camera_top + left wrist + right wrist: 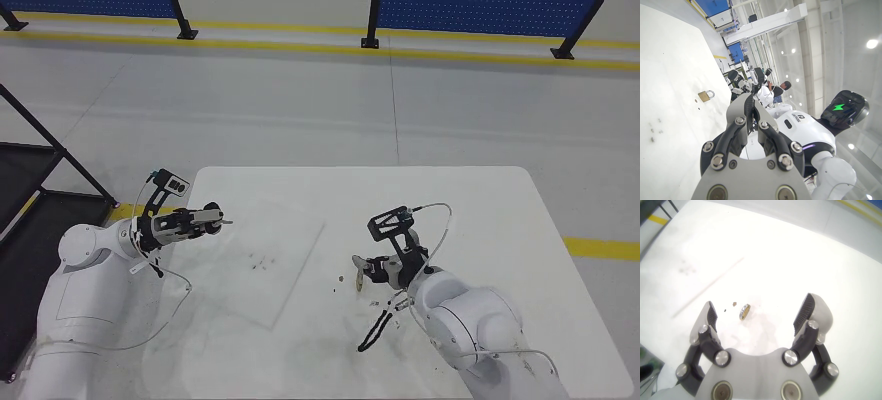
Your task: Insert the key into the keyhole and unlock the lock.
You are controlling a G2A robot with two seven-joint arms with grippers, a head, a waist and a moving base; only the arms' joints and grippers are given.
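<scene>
At the left edge of the bench (450,200) the left tool (212,220), pressed together on a thin sliver, seemingly the key (228,221), points rightward at the brass padlock (705,95), lying just before the nearer, spread right tool (761,306).

I am running the rig in a large industrial hall, a robot test floor rather than a home. The smooth grey floor (300,110) carries painted yellow lines (300,47), and blue screens (480,15) on black feet fence off the bay. A black metal rack (25,190) stands beside my white worktop (450,200). From the left wrist I see a high white ceiling with round lamps (871,44) and white beams (772,24).
</scene>
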